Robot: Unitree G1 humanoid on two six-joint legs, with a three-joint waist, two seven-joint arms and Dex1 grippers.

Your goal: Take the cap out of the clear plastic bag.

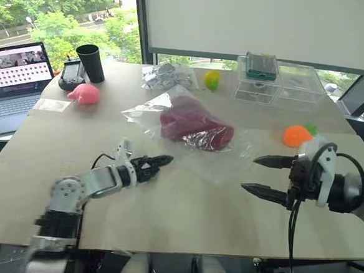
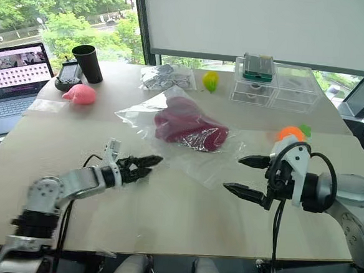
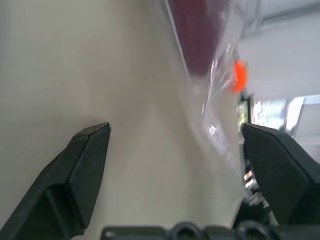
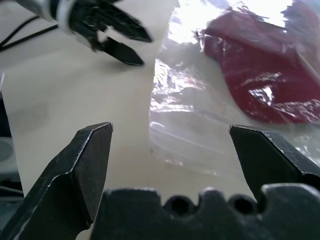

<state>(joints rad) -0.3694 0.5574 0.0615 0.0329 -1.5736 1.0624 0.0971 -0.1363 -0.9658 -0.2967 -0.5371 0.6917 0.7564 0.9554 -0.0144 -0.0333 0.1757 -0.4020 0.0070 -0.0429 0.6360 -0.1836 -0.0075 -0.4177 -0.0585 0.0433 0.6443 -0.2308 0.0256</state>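
The left claw [image 1: 157,164] hangs low over the surface, pointing toward 2 o'clock, its 2 black fingers spread and empty. The right claw [image 1: 260,174] points toward 9 o'clock, fingers wide apart, gripping nothing.

— Nearest the camera?
— Right gripper [image 4: 170,145], two black fingers [image 4: 85,170] spread wide, nothing between them, above a pale table [image 4: 60,90].

— Beyond the fingers?
— Clear plastic bag [image 4: 185,125], glossy and wrinkled, lying flat on the table. Dark red cap [image 4: 260,75] inside it, towards the far end, under bright glare.

— Anything else?
— Left gripper [image 4: 132,47], black, tips apart, pointing towards the bag's near edge, just short of it.
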